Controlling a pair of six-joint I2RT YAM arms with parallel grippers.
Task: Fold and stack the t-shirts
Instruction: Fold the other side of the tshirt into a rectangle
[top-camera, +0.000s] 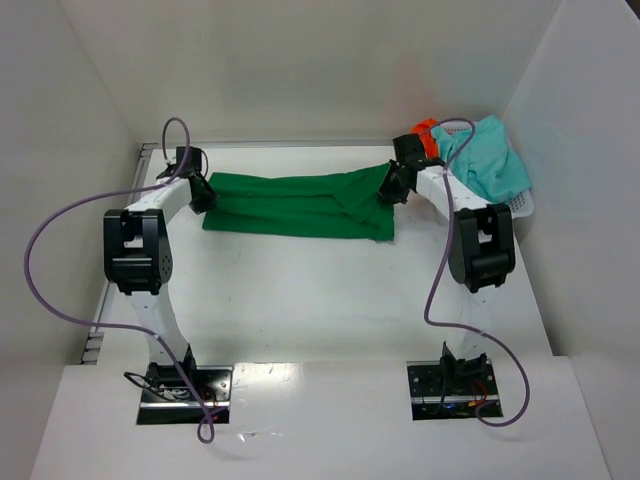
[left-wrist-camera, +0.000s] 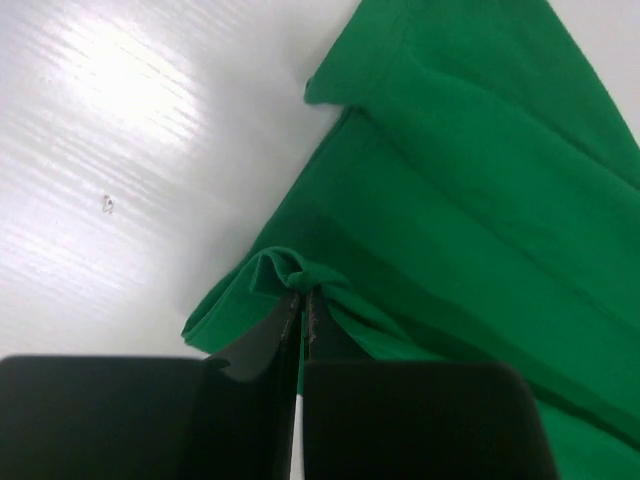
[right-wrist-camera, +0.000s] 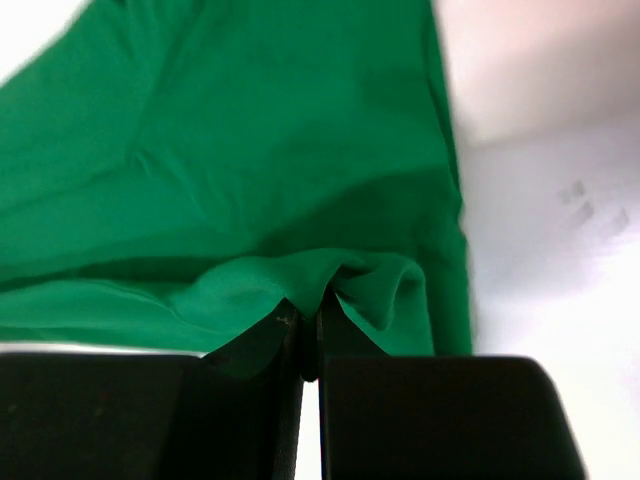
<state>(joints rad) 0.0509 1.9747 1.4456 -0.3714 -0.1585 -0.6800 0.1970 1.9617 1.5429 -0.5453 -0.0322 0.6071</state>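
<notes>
A dark green t-shirt (top-camera: 300, 205) lies stretched across the far middle of the table, folded lengthwise. My left gripper (top-camera: 203, 192) is shut on its left end; the left wrist view shows a bunched fold of green cloth (left-wrist-camera: 300, 275) pinched between the fingers. My right gripper (top-camera: 391, 185) is shut on its right end; the right wrist view shows a fold of green cloth (right-wrist-camera: 310, 280) pinched there. A light teal t-shirt (top-camera: 490, 158) and an orange t-shirt (top-camera: 427, 133) lie heaped at the far right.
The white mesh basket (top-camera: 522, 205) under the teal and orange shirts stands in the far right corner. White walls close in the table on the left, back and right. Purple cables loop off both arms.
</notes>
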